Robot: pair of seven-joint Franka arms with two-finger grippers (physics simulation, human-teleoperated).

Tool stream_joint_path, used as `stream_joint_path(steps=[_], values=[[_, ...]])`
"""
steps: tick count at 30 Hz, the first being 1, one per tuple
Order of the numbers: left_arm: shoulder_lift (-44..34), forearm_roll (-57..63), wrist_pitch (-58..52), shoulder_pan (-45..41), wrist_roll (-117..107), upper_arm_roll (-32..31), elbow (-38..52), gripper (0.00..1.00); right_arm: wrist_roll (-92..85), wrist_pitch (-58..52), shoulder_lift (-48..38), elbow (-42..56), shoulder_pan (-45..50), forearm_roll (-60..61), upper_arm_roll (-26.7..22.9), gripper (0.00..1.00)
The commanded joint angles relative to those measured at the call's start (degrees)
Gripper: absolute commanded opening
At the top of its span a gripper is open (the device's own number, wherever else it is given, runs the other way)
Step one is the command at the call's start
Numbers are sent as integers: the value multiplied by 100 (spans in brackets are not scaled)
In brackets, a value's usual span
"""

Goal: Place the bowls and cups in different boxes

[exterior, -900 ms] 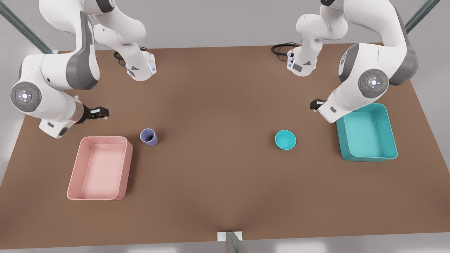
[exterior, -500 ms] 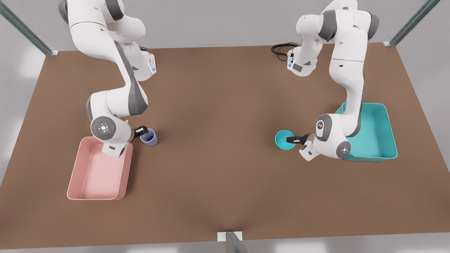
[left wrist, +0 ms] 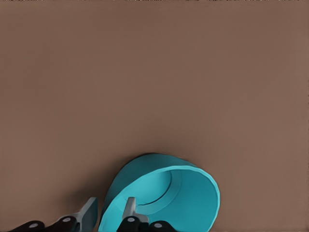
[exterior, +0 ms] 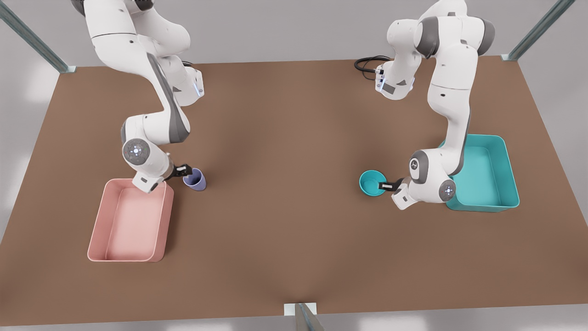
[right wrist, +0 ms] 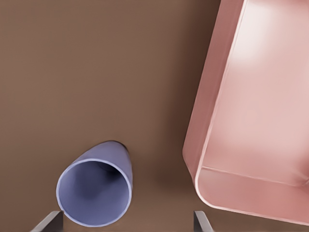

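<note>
1. On the front view's right, the teal bowl (exterior: 372, 182) stands on the table (exterior: 285, 184), just left of the teal box (exterior: 480, 174). The left gripper (exterior: 385, 185) straddles its nearer wall — one finger (left wrist: 129, 209) inside, one outside, not yet clenched.
2. On the front view's left, the lavender cup (exterior: 195, 179) stands upright beside the pink box (exterior: 130, 220); the right gripper (exterior: 183, 169) reaches it from the left.
3. The right wrist view shows what the front view does not — the fingertips (right wrist: 52, 220) spread wider than the cup's rim, released.
</note>
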Motion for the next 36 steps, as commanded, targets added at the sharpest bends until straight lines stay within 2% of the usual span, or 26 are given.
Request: stream_joint_path(steps=[1,4,6,10,11,15,21,27,28,29,30,31,33,34,35,36], values=[[7,-106,116,0,902,0,16,21,1086,890,15,-208,-4,13,-1,100],[-28,-53,46,9,928,104,113,21,1077,917,191,-252,-13,65,8,100],[-116,508,-813,114,910,386,648,21,1086,926,279,-287,-48,74,8,100],[-1399,1238,-2265,360,796,1897,763,21,1077,934,420,-287,-119,101,17,100],[-1557,1449,-2336,465,814,2055,754,21,1078,934,437,-287,-119,101,17,100],[-1567,1862,-1880,958,1393,2663,447,21,1069,926,455,-392,-119,92,17,100],[-688,1854,36,1213,1429,2654,-1,21,946,759,393,-506,-110,92,43,100],[-143,1608,450,1371,1596,2505,-28,21,946,873,718,-410,-66,92,52,100],[-116,1608,450,1371,1605,2496,-28,32,946,917,780,-410,-84,92,52,100],[-116,1608,424,1371,1596,2478,-19,61,946,926,797,-418,-101,92,52,100],[-116,1608,362,1371,1605,2452,-2,95,946,934,850,-419,-101,92,52,100],[-230,1608,213,1371,1605,2443,68,100,946,961,859,-427,-101,92,52,100],[-441,2020,-744,1415,1552,2469,894,100,946,996,912,-427,-101,92,52,97],[-696,2653,-1605,1406,1491,2461,1465,100,946,996,929,-419,-66,92,61,75],[-889,3084,-2194,1362,1429,2408,1844,100,946,996,938,-410,-48,92,61,60],[-1399,3181,-2933,1099,1009,1969,1976,100,946,987,973,-357,-31,92,96,47]])
